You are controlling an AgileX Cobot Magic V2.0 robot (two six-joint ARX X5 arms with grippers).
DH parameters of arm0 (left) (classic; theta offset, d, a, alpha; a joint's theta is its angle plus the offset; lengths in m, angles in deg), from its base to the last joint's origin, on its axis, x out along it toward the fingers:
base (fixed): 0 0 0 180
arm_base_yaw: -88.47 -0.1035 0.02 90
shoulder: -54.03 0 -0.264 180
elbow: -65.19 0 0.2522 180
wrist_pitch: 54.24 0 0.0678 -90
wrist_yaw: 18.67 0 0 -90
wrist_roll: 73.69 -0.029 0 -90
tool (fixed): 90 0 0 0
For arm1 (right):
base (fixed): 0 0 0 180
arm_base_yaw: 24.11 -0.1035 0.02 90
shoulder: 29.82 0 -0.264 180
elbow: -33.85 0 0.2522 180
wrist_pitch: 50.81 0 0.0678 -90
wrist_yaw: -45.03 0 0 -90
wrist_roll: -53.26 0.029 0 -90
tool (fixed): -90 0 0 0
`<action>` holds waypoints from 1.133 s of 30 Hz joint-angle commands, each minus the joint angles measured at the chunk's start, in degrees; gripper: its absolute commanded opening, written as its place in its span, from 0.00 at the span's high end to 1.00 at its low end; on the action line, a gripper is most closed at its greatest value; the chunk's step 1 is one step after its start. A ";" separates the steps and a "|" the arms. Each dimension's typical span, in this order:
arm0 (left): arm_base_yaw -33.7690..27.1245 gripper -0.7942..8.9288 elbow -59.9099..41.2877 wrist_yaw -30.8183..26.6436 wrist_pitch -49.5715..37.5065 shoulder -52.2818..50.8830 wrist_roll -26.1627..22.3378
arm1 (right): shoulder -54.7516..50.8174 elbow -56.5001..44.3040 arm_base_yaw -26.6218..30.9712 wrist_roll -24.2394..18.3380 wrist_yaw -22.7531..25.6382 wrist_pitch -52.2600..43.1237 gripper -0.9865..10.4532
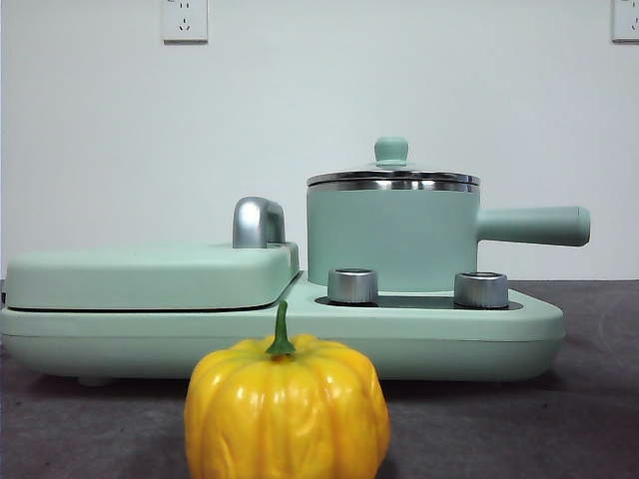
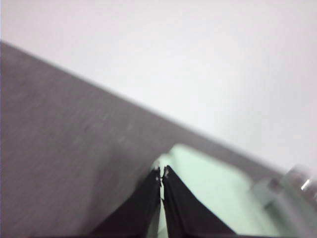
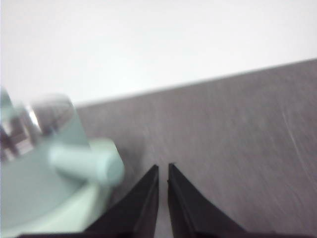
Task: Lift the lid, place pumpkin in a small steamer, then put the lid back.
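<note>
End effectors idle, both pressed together and empty, neither showing in the front view.

Left end effector hangs over the blurred griddle cover; right end effector sits over bare desk just beside the small steamer and its handle, smeared in the wrist view. Lid rests on the steamer, so the inside is hidden. Pumpkin stands up front on the desk, its base cut off, blocking part of the cooker base and sitting below two steel knobs.

low front view, wrist views share cooker
</note>
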 commanded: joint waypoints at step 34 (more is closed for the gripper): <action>0.04 0.91 35.17 -0.20 13.66 14.53 -9.66 | 12.90 33.07 0.04 -4.39 -0.96 7.10 0.89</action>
